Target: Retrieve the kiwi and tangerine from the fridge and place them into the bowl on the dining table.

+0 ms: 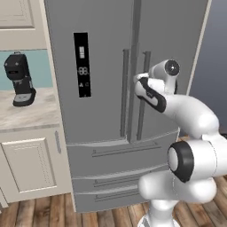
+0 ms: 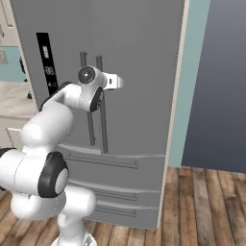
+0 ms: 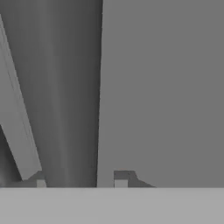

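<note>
The tall grey fridge (image 1: 106,40) stands in front of me with both doors closed and its black display panel (image 1: 82,64) on the left door. My gripper (image 1: 139,80) is held up at the right door's vertical bar handle (image 1: 144,111), seen too in the right base view as the gripper (image 2: 117,81) beside the handle (image 2: 101,125). In the hand view the fingertips (image 3: 120,180) stand apart, open, with a grey shaded bar (image 3: 70,109) running between them close up. The kiwi and tangerine are hidden behind the closed doors. The bowl and dining table are out of view.
A black coffee machine (image 1: 18,79) sits on the counter (image 1: 26,113) over cream cabinets (image 1: 31,162) left of the fridge. Three drawer fronts (image 1: 111,153) lie below the doors. A dark wall (image 2: 221,81) and wooden floor (image 2: 206,206) are on the right.
</note>
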You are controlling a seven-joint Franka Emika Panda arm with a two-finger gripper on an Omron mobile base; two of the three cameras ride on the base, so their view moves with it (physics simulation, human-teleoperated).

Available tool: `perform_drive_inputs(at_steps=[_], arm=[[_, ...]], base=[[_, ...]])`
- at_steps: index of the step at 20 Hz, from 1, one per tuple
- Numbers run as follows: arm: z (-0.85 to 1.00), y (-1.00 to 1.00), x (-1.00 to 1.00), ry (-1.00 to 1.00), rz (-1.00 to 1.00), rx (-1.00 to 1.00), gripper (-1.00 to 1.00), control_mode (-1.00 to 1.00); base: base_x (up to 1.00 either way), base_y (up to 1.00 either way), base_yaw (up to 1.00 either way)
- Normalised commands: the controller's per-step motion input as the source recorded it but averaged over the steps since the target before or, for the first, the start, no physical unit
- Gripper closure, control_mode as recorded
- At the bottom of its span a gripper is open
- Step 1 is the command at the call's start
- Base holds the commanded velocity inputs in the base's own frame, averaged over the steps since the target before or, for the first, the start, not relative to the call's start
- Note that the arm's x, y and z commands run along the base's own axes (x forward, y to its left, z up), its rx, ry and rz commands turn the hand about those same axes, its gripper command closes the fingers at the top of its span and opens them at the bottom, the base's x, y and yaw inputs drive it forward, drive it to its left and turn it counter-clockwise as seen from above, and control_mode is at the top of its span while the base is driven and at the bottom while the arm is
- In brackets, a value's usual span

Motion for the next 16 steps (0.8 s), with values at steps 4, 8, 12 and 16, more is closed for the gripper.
perform_drive_inputs(at_steps=[4, 8, 12, 16], arm=[[0.29, -0.71, -0.97, 0.26, -0.07, 0.00, 1.00, -1.00], [0.21, -0.78, -0.92, 0.15, -0.08, 0.00, 1.00, -1.00], [0.14, -0.72, -0.87, 0.04, -0.06, 0.00, 1.00, -1.00], [0.07, -0.64, -0.78, 0.01, -0.04, 0.00, 1.00, -1.00]], base=[[0.00, 0.00, 0.00], [0.00, 0.00, 0.00], [0.00, 0.00, 0.00], [0.00, 0.00, 0.00]])
